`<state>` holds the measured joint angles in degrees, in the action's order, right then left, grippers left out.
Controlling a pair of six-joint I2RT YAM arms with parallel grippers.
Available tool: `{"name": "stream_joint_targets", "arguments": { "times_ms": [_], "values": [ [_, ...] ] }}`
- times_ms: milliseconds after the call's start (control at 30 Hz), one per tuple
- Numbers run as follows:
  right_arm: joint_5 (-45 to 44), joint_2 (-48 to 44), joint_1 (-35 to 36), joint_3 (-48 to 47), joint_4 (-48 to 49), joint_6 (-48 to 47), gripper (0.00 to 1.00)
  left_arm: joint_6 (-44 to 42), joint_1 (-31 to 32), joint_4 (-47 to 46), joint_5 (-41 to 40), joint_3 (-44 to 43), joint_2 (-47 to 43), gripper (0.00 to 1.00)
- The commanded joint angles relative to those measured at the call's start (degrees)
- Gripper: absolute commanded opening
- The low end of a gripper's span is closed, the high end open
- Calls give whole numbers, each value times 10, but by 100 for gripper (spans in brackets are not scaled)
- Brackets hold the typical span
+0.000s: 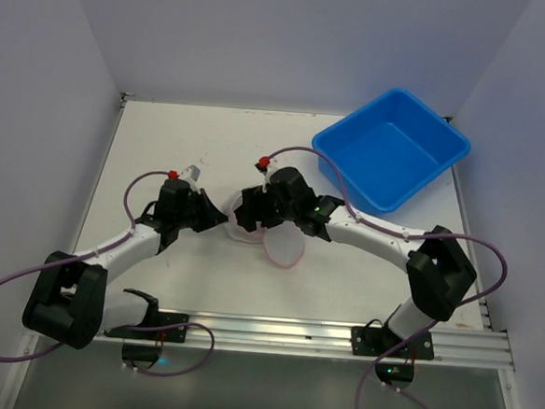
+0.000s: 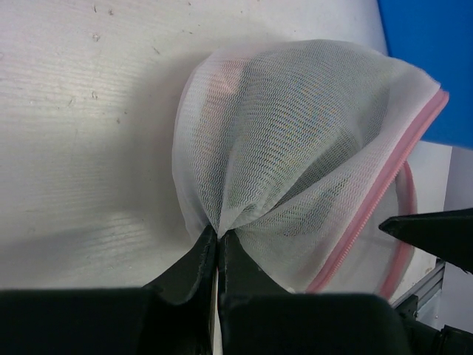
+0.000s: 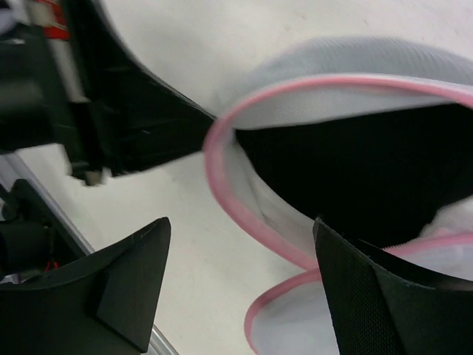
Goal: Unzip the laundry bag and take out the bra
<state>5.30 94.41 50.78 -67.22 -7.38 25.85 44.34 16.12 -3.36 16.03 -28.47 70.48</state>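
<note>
The laundry bag (image 1: 240,223), white mesh with pink trim, lies at the table's middle between both grippers. Its round lid (image 1: 284,247) hangs open toward the front. My left gripper (image 1: 221,218) is shut on a pinch of the bag's mesh wall (image 2: 295,133), its jaws closed at the gathered fabric (image 2: 219,235). My right gripper (image 1: 255,210) is open at the bag's mouth, its jaws on either side of the pink rim (image 3: 222,170). Inside the rim shows a dark black mass (image 3: 355,170); I cannot tell whether it is the bra.
A blue plastic bin (image 1: 388,152) stands at the back right, close behind the right arm. The aluminium rail (image 1: 338,335) runs along the table's near edge. White walls close in the left, right and back sides.
</note>
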Motion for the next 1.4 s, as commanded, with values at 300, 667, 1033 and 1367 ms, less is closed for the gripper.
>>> {"name": "stream_joint_targets", "arguments": {
  "times_ms": [300, 667, 1033, 1367],
  "values": [
    [-163, -194, -143, 133, -132, -5, 78, -19, -4, 1, -5, -1, -10, 0],
    [-83, -105, -66, -5, -62, -71, 80, -31, -4, 9, 12, -6, -10, 0],
    [-24, 53, -53, -61, -20, -90, 89, -35, -5, 10, 17, -9, -8, 0],
    [-36, 110, -35, -38, 22, -115, 50, -38, -4, 7, 24, -11, -3, 0]
  ]
}}
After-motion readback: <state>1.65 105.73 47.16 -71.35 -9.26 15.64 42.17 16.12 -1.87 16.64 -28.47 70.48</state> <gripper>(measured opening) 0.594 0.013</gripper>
